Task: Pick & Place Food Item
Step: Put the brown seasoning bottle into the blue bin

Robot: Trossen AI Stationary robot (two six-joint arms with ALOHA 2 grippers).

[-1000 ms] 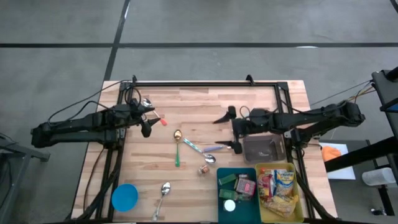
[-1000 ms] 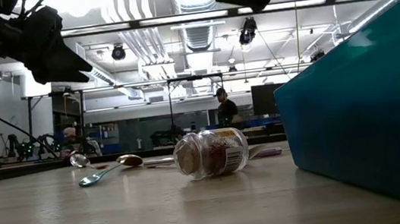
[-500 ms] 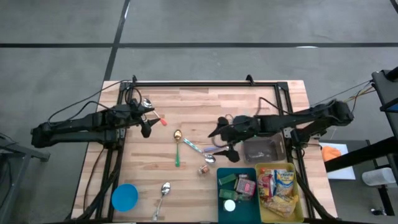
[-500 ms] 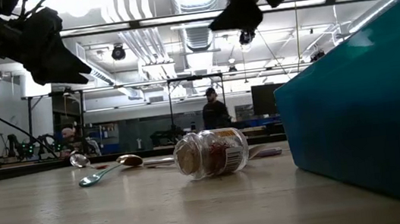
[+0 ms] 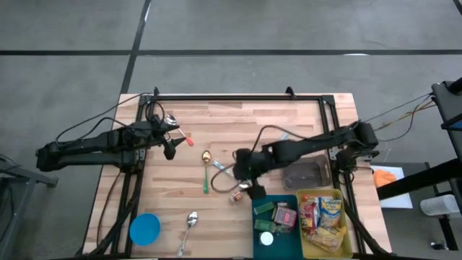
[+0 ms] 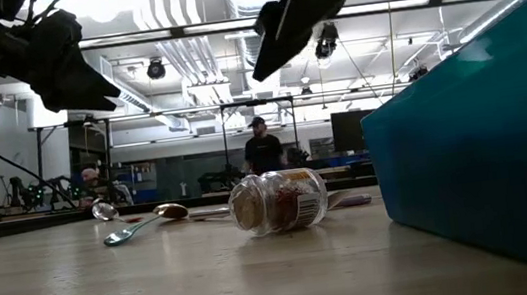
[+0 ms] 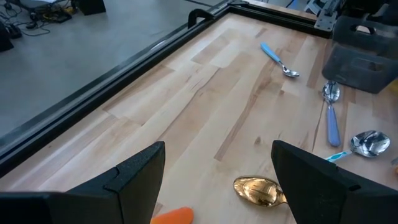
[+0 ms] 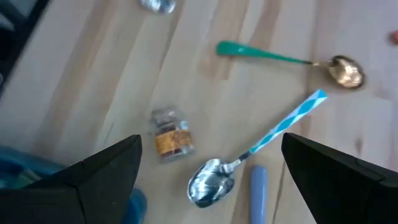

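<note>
Hovering with its jaws spread wide and empty, the right gripper sits a little below the centre of the high view, over the small spice jar, which lies on its side on the desk just left of the teal bin. Around the jar lie a striped-handled spoon and a green-handled spoon with a gold bowl, both close by, with a blue-handled spoon beside them. A silver spoon and a blue lid lie at the lower left. The left gripper, jaws also apart and holding nothing, waits at the left of the frame near an orange piece. Right of the teal bin stands a yellow bin of packets, and above them a dark tray. A black rail frames the desk's upper edge; the upper middle boards are bare. The jar's label cannot be read. A person stands far behind in the low view.
</note>
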